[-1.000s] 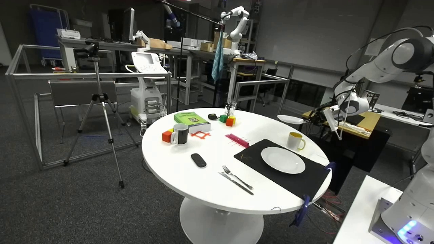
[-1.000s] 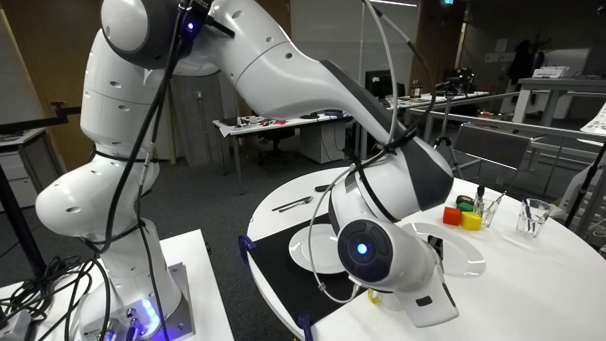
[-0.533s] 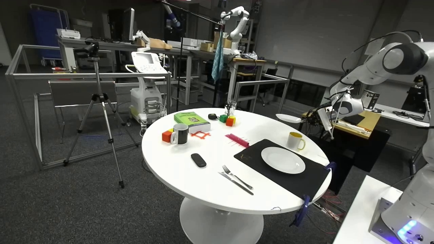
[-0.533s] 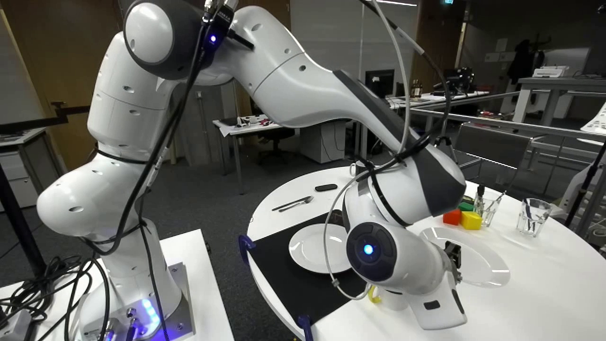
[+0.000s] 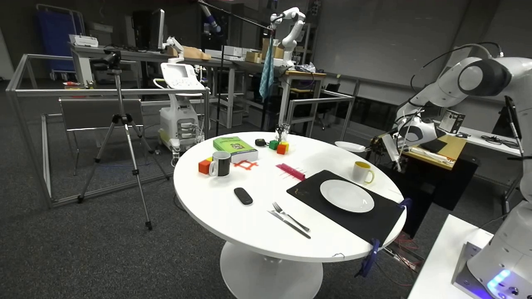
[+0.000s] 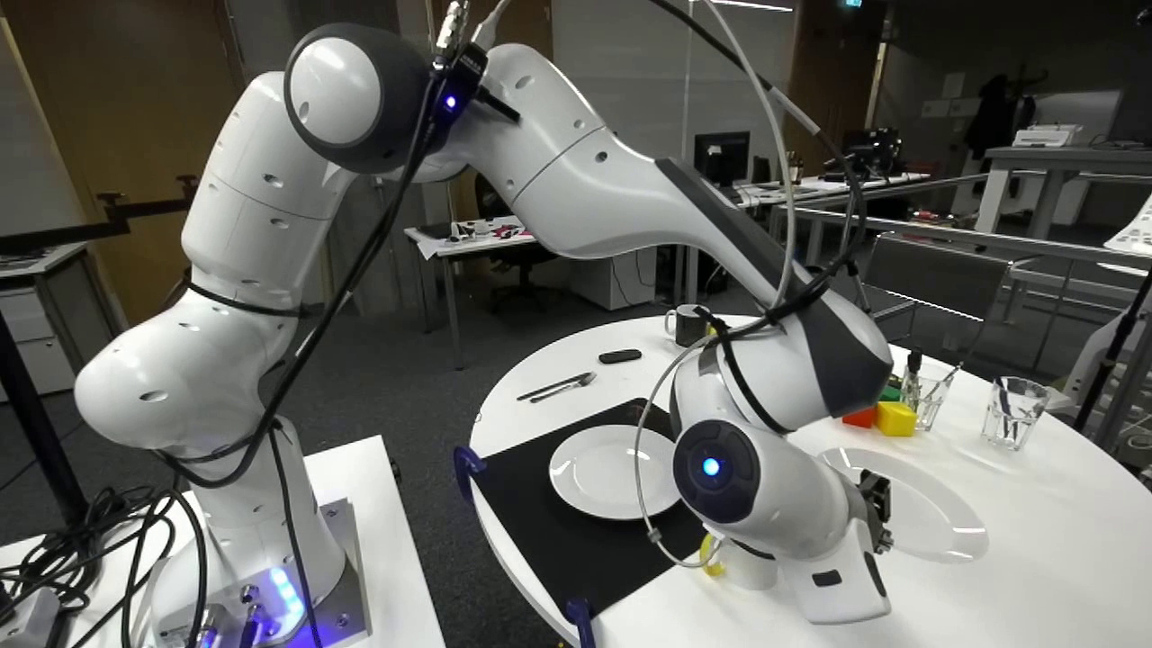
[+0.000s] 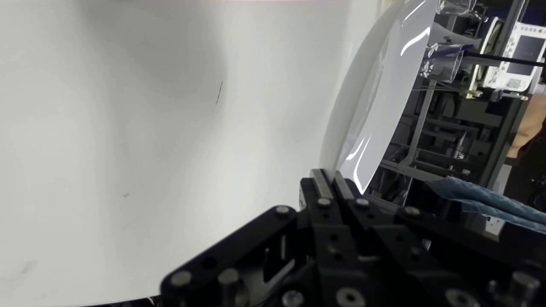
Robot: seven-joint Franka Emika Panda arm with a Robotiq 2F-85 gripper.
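Note:
A white plate (image 5: 349, 146) hangs in the air over the far side of the round table, with my gripper (image 7: 332, 175) shut on its rim. In the wrist view the held plate (image 7: 386, 85) stands steeply, running up from the fingertips. Its broad face (image 6: 965, 535) shows beside the gripper (image 6: 882, 508) in an exterior view. A white mug with a yellow inside (image 5: 360, 172) stands on the table near the wrist, partly hidden behind the hand (image 6: 751, 569). Another white plate (image 5: 347, 196) lies on a black mat (image 5: 309, 189).
On the white table (image 5: 253, 224) lie a fork (image 5: 291, 216), a knife (image 5: 289, 225), a black case (image 5: 243, 196) and a pink object (image 5: 291, 171). A dark mug (image 5: 223, 166), a green book (image 5: 235, 145), coloured blocks (image 6: 895, 419) and glasses (image 6: 1012, 416) stand farther off. Blue clamps (image 5: 373, 257) grip the edge.
The arm has swung with the plate: leftward and slightly down in one exterior view, rightward and down in another. The plate has stayed in the grip; the table's things have not moved.

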